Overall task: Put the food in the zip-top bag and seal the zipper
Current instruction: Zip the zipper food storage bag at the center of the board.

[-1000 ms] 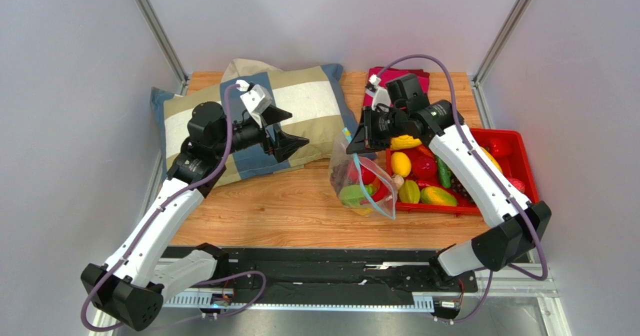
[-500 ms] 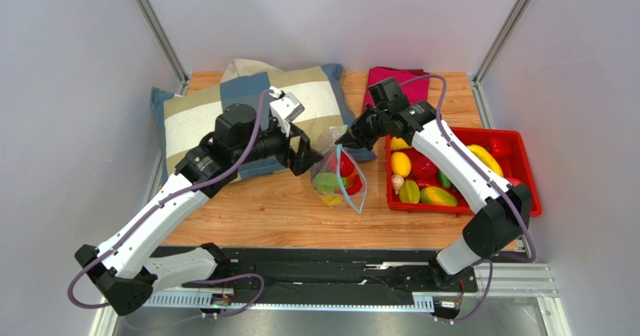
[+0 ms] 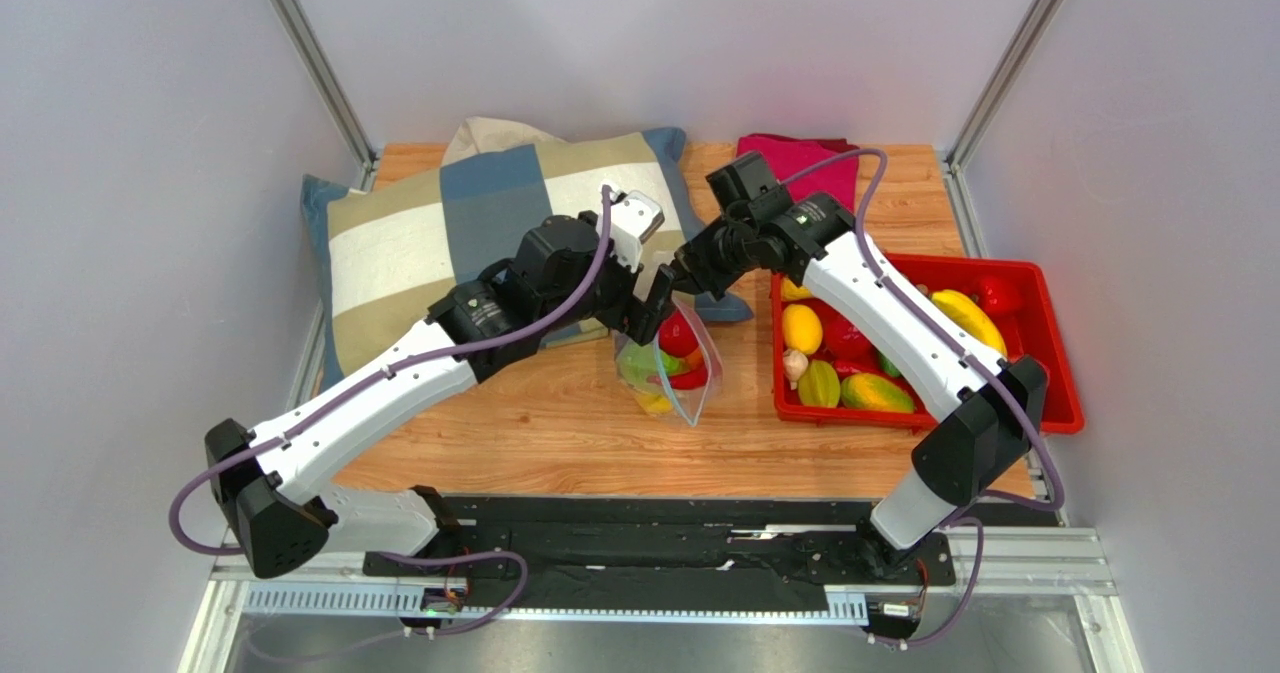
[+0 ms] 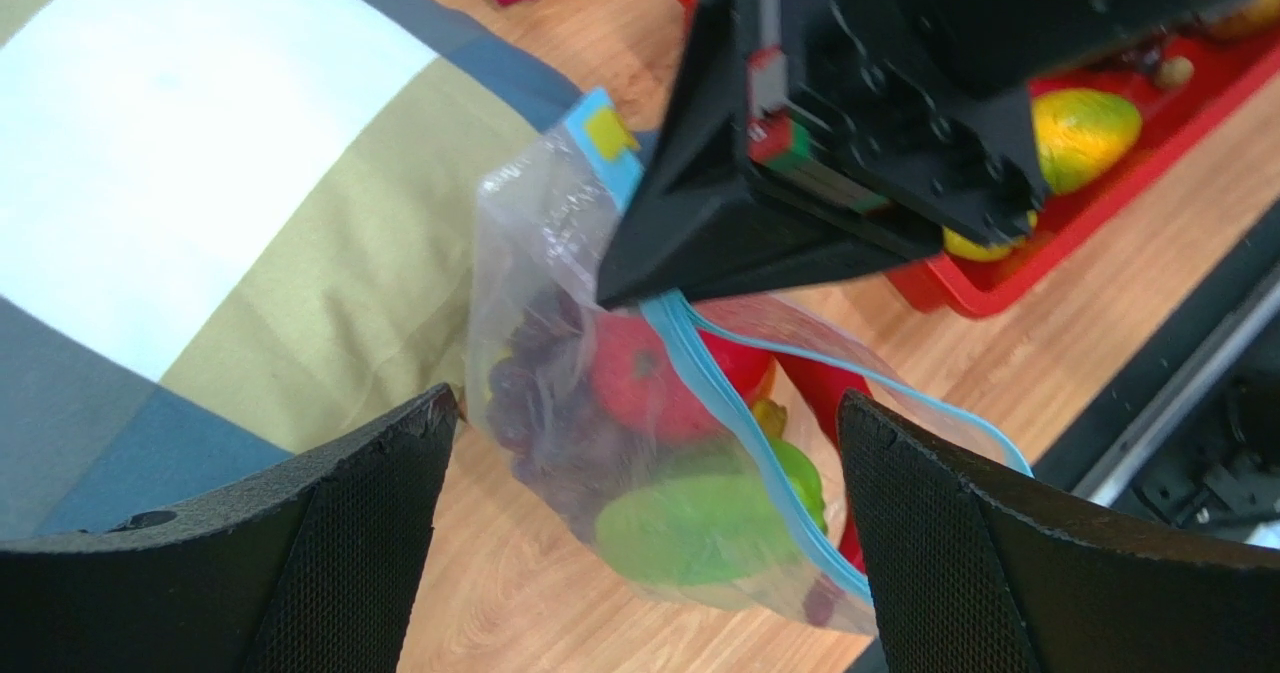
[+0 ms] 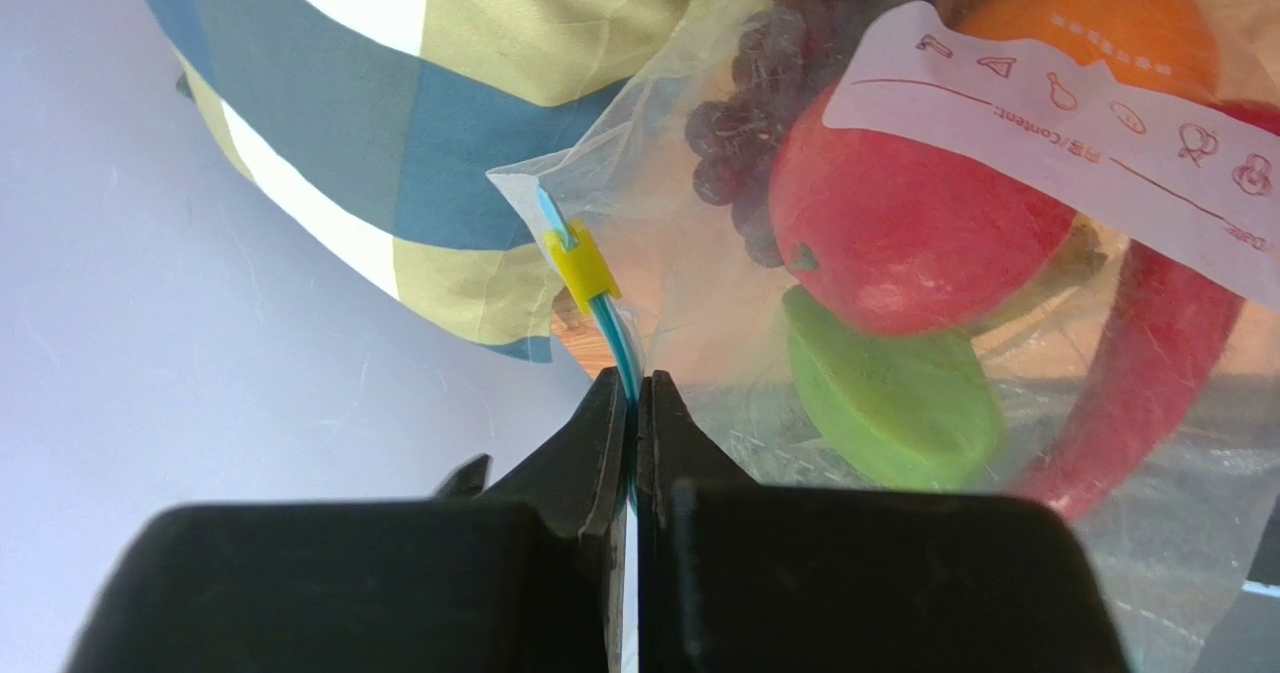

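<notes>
The zip-top bag (image 3: 670, 361) hangs over the wooden table, its mouth partly open. Inside I see a red apple (image 5: 917, 216), a green mango (image 5: 894, 403), purple grapes (image 5: 747, 118), an orange piece (image 5: 1097, 21) and a red pepper (image 5: 1142, 373). My right gripper (image 5: 633, 388) is shut on the teal zipper (image 5: 609, 325) just below its yellow slider (image 5: 583, 265), and holds the bag up by that corner. My left gripper (image 4: 646, 411) is open, its jaws either side of the bag (image 4: 601, 418) without touching it. In the top view the left gripper (image 3: 649, 306) meets the right gripper (image 3: 685, 271) at the bag.
A red tray (image 3: 1058, 403) at the right holds more food, including a yellow mango (image 3: 803, 328) and a banana (image 3: 962, 313). A checked pillow (image 3: 451, 231) lies at the back left. A magenta cloth (image 3: 804, 156) lies at the back. Grey walls enclose the table.
My right gripper has carried the bag left, away from the tray. My left arm has swung right from over the pillow until its open jaws straddle the bag.
</notes>
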Controlling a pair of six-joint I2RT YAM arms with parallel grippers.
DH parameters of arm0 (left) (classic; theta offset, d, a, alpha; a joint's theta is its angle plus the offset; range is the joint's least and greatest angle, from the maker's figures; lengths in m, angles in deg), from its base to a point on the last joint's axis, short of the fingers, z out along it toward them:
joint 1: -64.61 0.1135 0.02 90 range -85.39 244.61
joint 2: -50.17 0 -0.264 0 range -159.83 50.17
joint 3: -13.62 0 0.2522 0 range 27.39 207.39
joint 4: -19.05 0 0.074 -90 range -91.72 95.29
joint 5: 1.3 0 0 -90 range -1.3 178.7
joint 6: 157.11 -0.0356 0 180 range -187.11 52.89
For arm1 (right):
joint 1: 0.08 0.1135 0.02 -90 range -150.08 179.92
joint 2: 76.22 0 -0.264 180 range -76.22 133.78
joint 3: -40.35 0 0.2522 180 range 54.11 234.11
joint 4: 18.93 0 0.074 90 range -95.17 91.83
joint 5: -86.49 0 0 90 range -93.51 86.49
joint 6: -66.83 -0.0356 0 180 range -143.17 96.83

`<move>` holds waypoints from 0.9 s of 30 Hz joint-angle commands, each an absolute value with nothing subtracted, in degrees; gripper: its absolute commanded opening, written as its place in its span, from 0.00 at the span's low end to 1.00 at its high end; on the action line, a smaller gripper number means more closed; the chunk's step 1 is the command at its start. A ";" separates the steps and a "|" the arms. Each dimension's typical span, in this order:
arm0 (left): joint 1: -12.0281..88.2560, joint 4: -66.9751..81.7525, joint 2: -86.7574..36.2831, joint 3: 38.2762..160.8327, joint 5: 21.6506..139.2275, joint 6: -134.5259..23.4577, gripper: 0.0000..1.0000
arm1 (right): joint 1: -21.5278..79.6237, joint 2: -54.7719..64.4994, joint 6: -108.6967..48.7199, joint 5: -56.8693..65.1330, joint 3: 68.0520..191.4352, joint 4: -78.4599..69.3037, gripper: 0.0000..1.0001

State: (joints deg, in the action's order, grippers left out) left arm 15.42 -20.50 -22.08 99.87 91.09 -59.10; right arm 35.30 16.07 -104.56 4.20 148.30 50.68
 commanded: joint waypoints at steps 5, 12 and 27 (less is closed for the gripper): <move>13.64 -15.72 -24.53 101.22 98.02 -51.83 0.99 | 36.31 15.45 -110.80 0.45 151.05 51.25 0.00; 11.97 -11.68 -24.97 96.64 102.49 -49.36 0.71 | 36.40 16.95 -111.77 0.97 152.63 51.34 0.00; 11.97 -5.19 -21.83 92.08 103.47 -45.40 0.89 | 36.83 16.33 -113.79 0.89 150.53 52.22 0.00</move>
